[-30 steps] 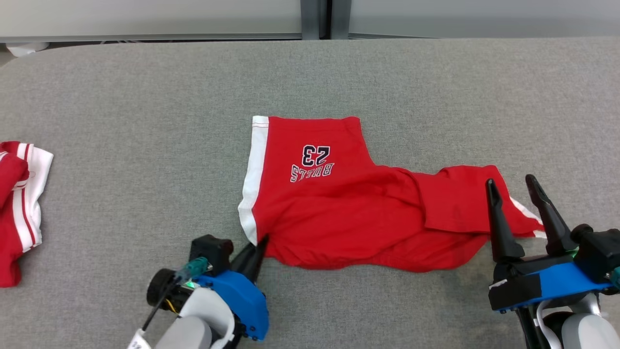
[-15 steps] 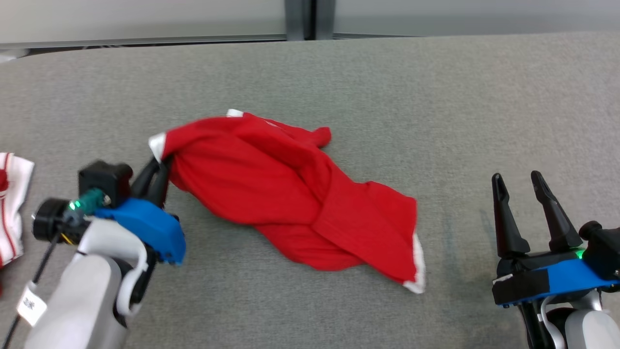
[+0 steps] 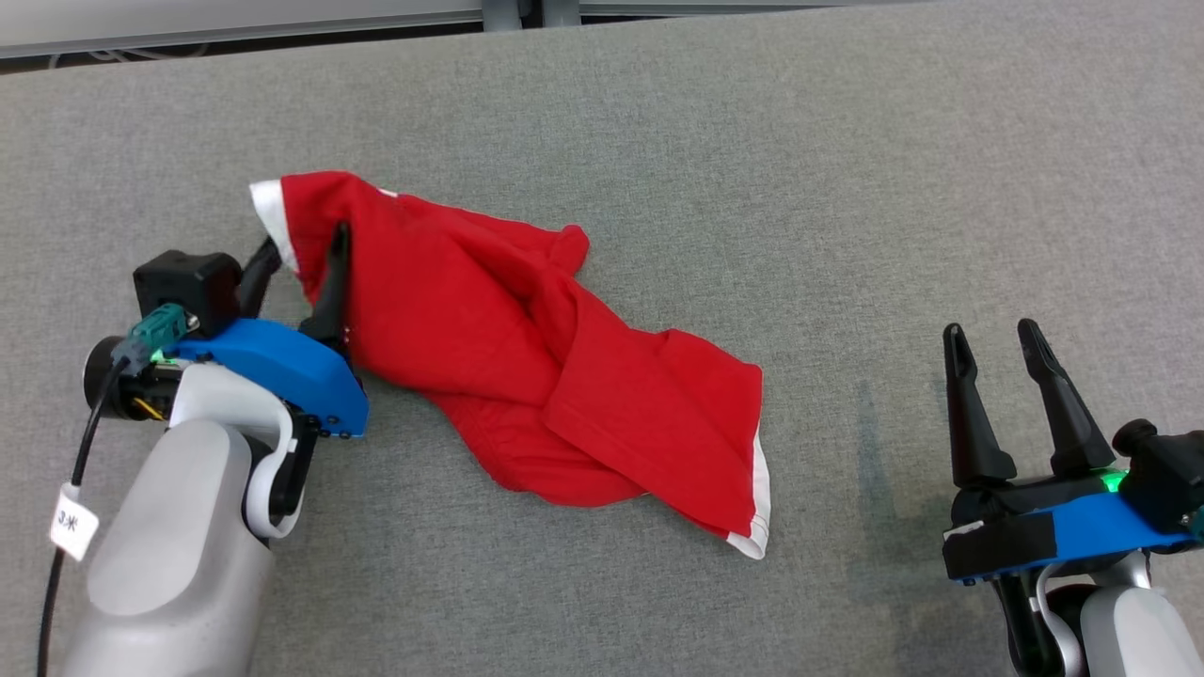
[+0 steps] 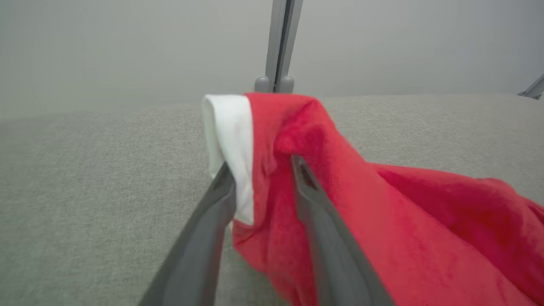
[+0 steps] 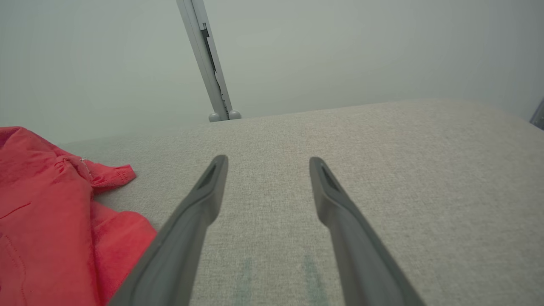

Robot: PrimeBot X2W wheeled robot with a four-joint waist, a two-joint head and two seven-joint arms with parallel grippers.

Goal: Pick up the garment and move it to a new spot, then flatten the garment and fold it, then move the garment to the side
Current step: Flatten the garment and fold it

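The red garment (image 3: 527,357) with white trim lies crumpled in a diagonal heap on the grey table, running from upper left to lower right. My left gripper (image 3: 303,243) is at its upper-left corner, open, with the white-trimmed corner draped between its spread fingers. In the left wrist view that corner (image 4: 238,140) hangs over and between the two fingers of the left gripper (image 4: 261,165). My right gripper (image 3: 990,327) stands open at the lower right, apart from the cloth, with nothing between its fingers. In the right wrist view the right gripper (image 5: 265,159) faces bare table, and the garment (image 5: 42,204) lies to its left.
The grey padded table (image 3: 800,169) spreads wide around the garment, with bare surface between the heap and the right gripper. A grey post (image 3: 527,11) stands behind the table's far edge, in front of a pale wall.
The left gripper pulled the flat garment leftward by its corner, bunching it into a heap, and its fingers have since spread apart. The head camera shifted. The right gripper stayed open.
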